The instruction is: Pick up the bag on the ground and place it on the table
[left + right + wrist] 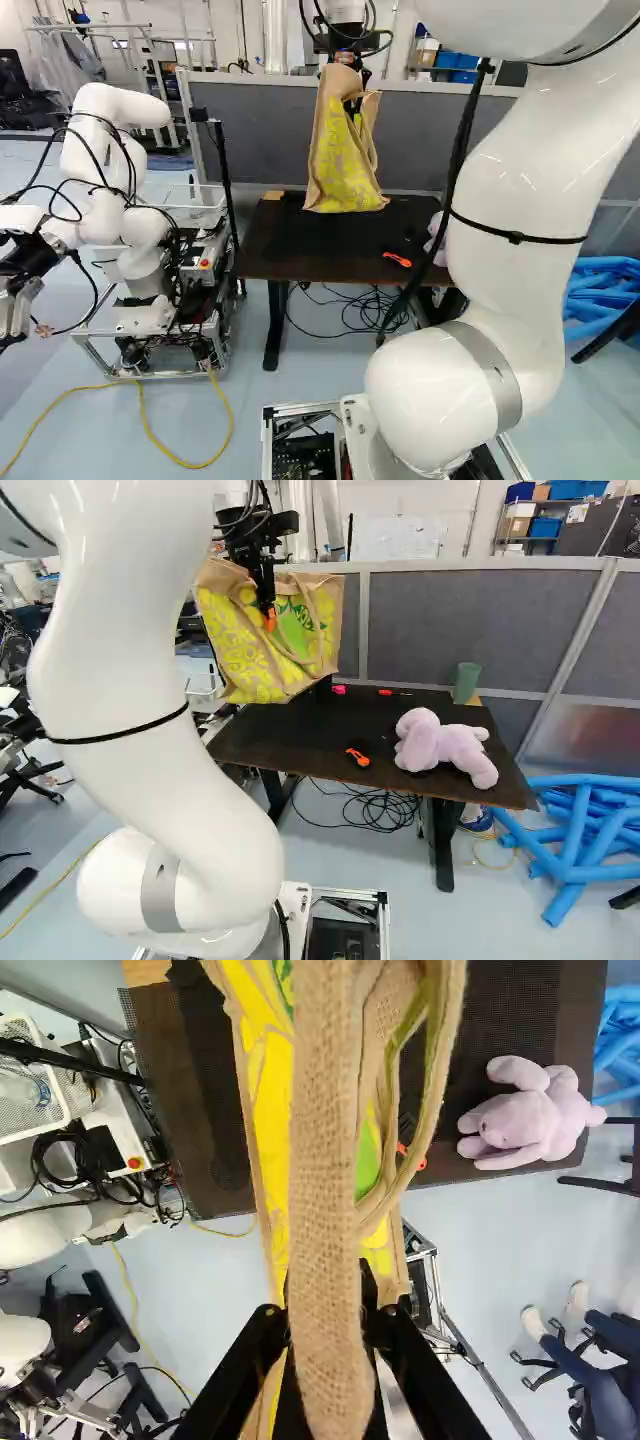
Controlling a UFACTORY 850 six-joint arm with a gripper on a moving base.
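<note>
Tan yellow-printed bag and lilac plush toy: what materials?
Tan, yellow-printed tote bag: matte, probably jute or burlap; the handle shows coarse weave.

Lilac plush toy: likely matte, short-pile fabric, stuffed, judging by its soft, rounded limbs.

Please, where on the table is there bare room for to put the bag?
The widest bare patch of the table is at its left in the left base view, from the left edge to the orange tool. It looks crowded at the right base view's right: the plush toy, with the green cup behind.
</note>
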